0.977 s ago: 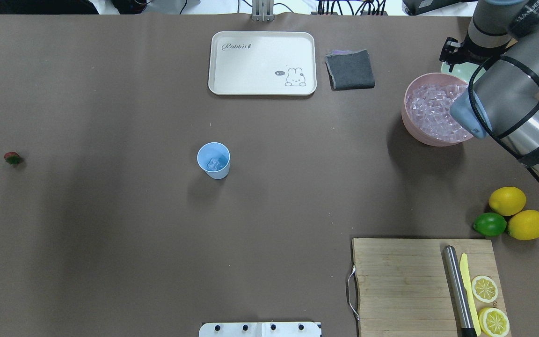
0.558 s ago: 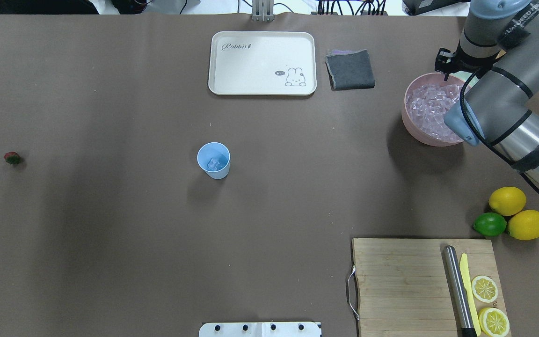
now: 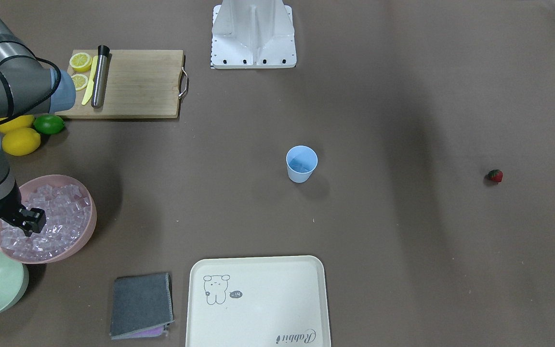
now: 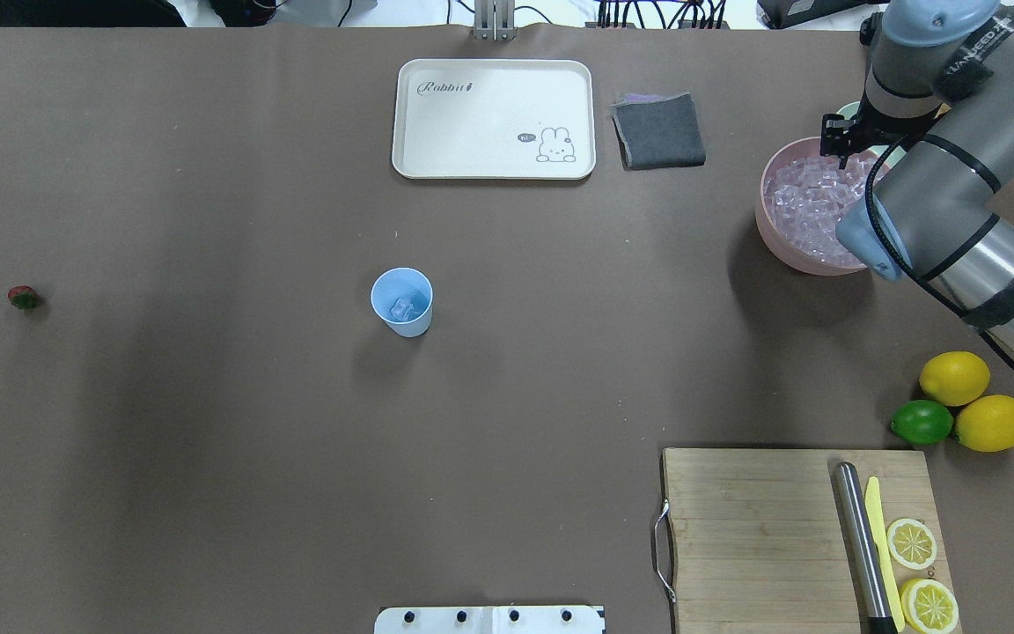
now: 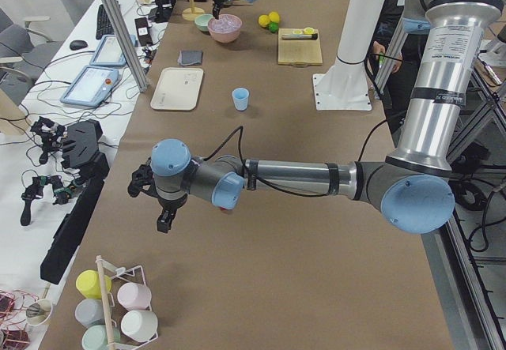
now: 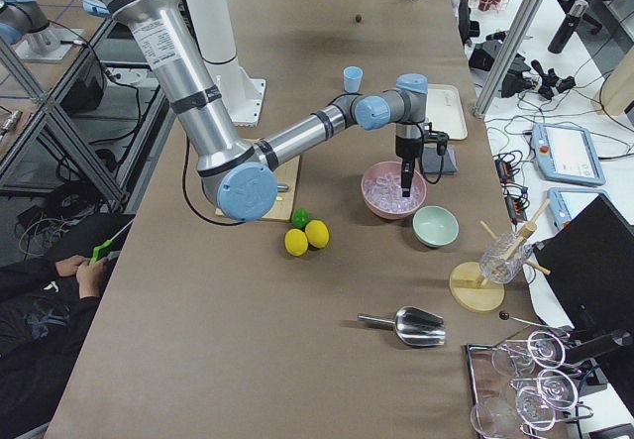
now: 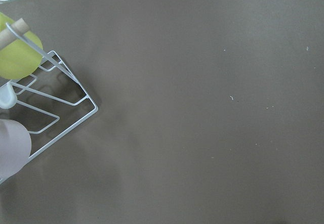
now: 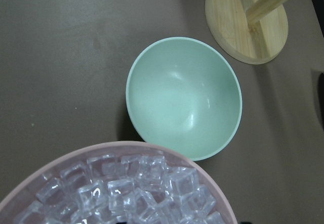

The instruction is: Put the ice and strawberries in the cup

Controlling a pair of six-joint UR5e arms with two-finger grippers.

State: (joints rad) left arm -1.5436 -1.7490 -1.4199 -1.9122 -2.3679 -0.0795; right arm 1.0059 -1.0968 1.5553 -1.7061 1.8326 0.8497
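r. gripper is being held over ice in pink bowl; jaw state cannot be told, l. gripper likewise.

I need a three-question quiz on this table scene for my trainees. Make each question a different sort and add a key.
1. True or false: the strawberry is already in the cup.
2. Pick one. The right gripper is over: A) the tray, B) the pink bowl of ice, C) the cutting board.
3. Short answer: how many whole lemons lie beside the lime?

Key: 1 false; 2 B; 3 two.
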